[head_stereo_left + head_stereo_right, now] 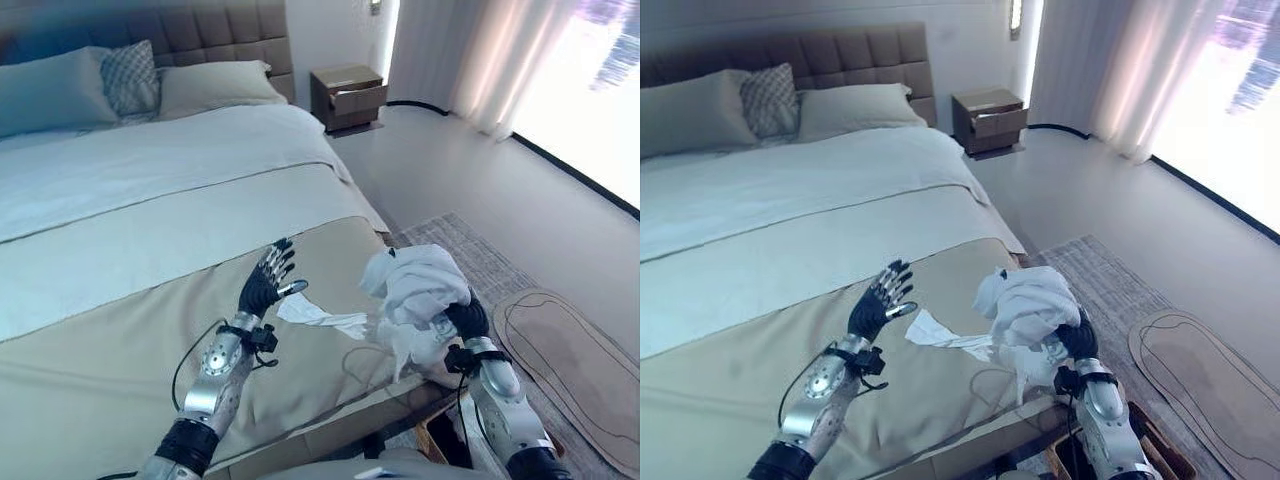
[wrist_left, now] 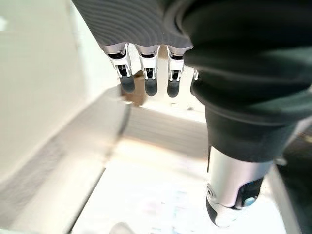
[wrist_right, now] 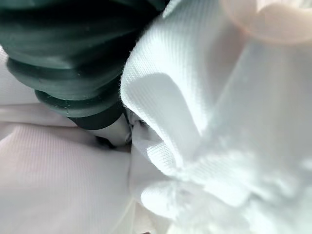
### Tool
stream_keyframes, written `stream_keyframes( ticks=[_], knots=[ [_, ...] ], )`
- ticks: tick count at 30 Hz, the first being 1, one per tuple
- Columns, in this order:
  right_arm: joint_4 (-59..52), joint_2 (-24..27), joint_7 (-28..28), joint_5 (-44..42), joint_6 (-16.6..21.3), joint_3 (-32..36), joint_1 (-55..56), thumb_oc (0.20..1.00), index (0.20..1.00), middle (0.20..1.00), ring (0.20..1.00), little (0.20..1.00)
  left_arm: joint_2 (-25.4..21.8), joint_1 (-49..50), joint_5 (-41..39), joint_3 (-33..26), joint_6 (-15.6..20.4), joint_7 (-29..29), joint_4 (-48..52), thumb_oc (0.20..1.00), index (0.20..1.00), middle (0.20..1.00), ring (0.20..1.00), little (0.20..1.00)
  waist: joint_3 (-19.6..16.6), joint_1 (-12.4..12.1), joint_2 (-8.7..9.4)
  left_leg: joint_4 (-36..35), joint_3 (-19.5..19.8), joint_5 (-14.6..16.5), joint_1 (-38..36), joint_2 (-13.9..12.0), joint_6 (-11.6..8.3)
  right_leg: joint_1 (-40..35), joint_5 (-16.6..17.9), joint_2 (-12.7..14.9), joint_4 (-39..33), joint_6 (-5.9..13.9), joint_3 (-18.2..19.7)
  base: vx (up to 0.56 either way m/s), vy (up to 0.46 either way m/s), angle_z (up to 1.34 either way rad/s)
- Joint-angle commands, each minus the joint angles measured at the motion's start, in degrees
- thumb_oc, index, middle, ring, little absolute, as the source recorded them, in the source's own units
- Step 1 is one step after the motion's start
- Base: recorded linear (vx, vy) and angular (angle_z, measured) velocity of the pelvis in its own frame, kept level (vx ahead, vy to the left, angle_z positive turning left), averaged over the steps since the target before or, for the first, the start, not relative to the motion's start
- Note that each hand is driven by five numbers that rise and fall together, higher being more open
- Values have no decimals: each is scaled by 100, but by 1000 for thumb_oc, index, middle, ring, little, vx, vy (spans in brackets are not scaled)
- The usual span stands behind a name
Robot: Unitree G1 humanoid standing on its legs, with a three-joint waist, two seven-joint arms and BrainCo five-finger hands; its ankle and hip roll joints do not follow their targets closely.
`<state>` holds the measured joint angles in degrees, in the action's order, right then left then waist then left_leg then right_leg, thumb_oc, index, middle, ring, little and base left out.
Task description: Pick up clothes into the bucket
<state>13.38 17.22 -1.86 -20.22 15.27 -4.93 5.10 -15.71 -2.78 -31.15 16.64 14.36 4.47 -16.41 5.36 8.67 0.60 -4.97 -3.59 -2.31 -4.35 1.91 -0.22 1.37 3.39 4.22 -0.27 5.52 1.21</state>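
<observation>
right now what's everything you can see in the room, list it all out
white garment: 1, white, bunched up in the right hand at the bed's foot corner, one end trailing onto the cover
bed: 1, beige cover at the foot, pale sheet above, tufted headboard
pillows: 3, two pale, one patterned, at the headboard
nightstand: 1, brown, beside the bed, drawer part open
rug: 1, grey, floor by the bed's foot
mat: 1, tan, on the rug's far side
curtains: pale, by the window
left hand: open, raised over the bed
right hand: gripping the garment
</observation>
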Motion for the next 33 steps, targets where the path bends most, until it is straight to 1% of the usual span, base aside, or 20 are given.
stream_keyframes(
  ticks=[1,2,3,5,7,8,9,10,11,12,13,14,19,22,23,29,30,31,32,33],
  knots=[
    [-780,-95,-57,-159,486,179,-242,200,200,200,200,200,-74,-345,127,-259,209,-161,-107,1000,1000,1000,1000,1000,154,59,212,690,-190,424,331,106,351,531,72,416,1140,409,-255,-328,52,-69],
    [-796,-93,-58,-167,484,194,-239,200,200,200,200,200,-110,-386,215,-291,229,-188,-73,1000,1000,1000,1000,1000,227,0,156,772,-301,399,417,-2,349,533,-123,508,1499,325,-599,-200,22,-58],
    [-796,-93,-58,-167,484,194,-239,200,200,200,200,200,-110,-386,216,-291,229,-188,-73,1000,1000,1000,1000,1000,228,1,158,776,-300,400,418,0,349,535,-128,511,1507,325,-599,-183,25,-62],
    [-809,-97,-93,-187,495,237,-263,200,200,200,200,200,-107,-503,70,-316,260,-170,-26,1000,1000,1000,1000,1000,190,-157,70,923,-578,358,639,-208,334,260,-395,866,1978,140,-1284,-214,-15,-46],
    [-795,-83,-155,-155,499,238,-318,200,200,200,200,200,-103,-535,-29,-327,279,-176,3,1000,1000,1000,1000,1000,125,-301,81,1069,-770,402,777,-284,337,-9,-383,1183,2014,133,-1495,-150,-52,-63],
    [-795,-83,-155,-155,499,238,-318,200,200,200,200,200,-103,-535,-29,-327,279,-176,3,1000,1000,1000,1000,1000,126,-304,81,1071,-772,404,776,-284,337,-10,-382,1183,2013,133,-1493,-141,-115,-101],
    [-781,-97,-237,-110,481,155,-428,200,200,200,200,200,-114,-509,-135,-370,291,-208,4,1000,1000,1000,1000,1000,47,-506,144,1222,-1038,451,906,-363,327,-349,-150,1649,1783,240,-1815,-131,-140,-87],
    [-787,-102,-244,-109,471,111,-469,200,200,200,200,200,-120,-487,-157,-387,289,-217,-5,1000,1000,1000,1000,1000,-36,-576,179,1260,-1162,446,990,-383,319,-459,44,1806,1551,301,-1953,-128,-140,-103],
    [-787,-103,-244,-109,471,110,-466,200,200,200,200,200,-121,-484,-157,-386,289,-217,-5,1000,1000,1000,1000,1000,-28,-580,183,1272,-1165,465,978,-382,318,-470,35,1811,1559,307,-1947,-86,-185,-114],
    [-832,-95,-228,-118,427,49,-504,200,200,200,200,200,-147,-419,-203,-442,286,-233,-33,1000,1000,1000,1000,1000,-139,-655,289,1405,-1405,530,1082,-441,286,-573,412,2052,1169,478,-2169,-56,-136,-102],
    [-833,-96,-228,-118,427,49,-504,200,200,200,200,200,-147,-419,-203,-442,286,-233,-33,1000,1000,1000,1000,1000,-142,-657,289,1405,-1406,529,1085,-442,286,-572,418,2049,1163,477,-2168,-103,-303,-102],
    [-930,-62,-197,-97,393,44,-470,200,200,200,200,200,-168,-364,-252,-507,292,-226,-21,1000,1000,1000,1000,1000,-212,-643,359,1554,-1546,565,1177,-565,201,-581,650,2132,752,627,-2211,-68,-262,-84],
    [-906,5,-239,-61,343,170,-496,200,200,200,200,200,-200,-265,-378,-576,326,-129,94,1000,1000,1000,1000,1000,-159,-592,423,1923,-1637,594,1279,-951,6,-432,908,2131,286,801,-2127,-52,-255,-60],
    [-822,47,-331,27,313,260,-547,200,200,200,200,200,-232,-223,-424,-593,299,-16,228,1000,1000,1000,1000,1000,-126,-645,465,2079,-1591,493,1415,-1219,-137,-567,450,1893,163,765,-2244,-55,-258,-28],
    [-726,45,-362,48,313,286,-561,200,200,200,200,200,-203,-190,-457,-569,287,31,250,1000,1000,1000,1000,1000,-96,-663,439,2106,-1497,408,1460,-1341,-214,-627,243,1746,136,692,-2284,-24,-270,-7],
    [-168,324,-558,512,239,258,-734,200,200,200,200,200,-164,233,-1009,-533,122,469,718,1000,1000,1000,1000,1000,119,-750,226,1935,-901,-71,1620,-1831,-519,-720,-363,931,74,307,-2171,-19,-233,20],
    [-79,350,-612,512,252,242,-809,200,200,200,200,200,-195,313,-1078,-534,114,534,819,1000,1000,1000,1000,1000,187,-787,205,2049,-701,-46,1677,-1854,-539,-726,-419,864,74,261,-2116,-57,-171,15],
    [98,376,-640,456,274,226,-982,200,200,200,200,200,-234,405,-1100,-531,124,607,944,1000,1000,1000,1000,1000,350,-910,202,2347,-121,57,1800,-1657,-560,-710,-433,840,78,208,-1997,-79,-121,10],
    [270,439,-679,408,292,228,-1129,200,200,200,200,200,-252,465,-1091,-526,164,655,1019,1000,1000,1000,1000,1000,503,-999,199,2584,423,168,1957,-1282,-598,-711,-399,861,81,191,-1949,-85,-112,1],
    [388,445,-703,327,313,255,-1193,200,200,200,200,200,-261,486,-1098,-530,181,682,1028,1000,1000,1000,1000,1000,569,-1007,237,2684,538,231,2145,-1013,-608,-714,-360,909,57,179,-1979,-41,-83,2]
  ],
)
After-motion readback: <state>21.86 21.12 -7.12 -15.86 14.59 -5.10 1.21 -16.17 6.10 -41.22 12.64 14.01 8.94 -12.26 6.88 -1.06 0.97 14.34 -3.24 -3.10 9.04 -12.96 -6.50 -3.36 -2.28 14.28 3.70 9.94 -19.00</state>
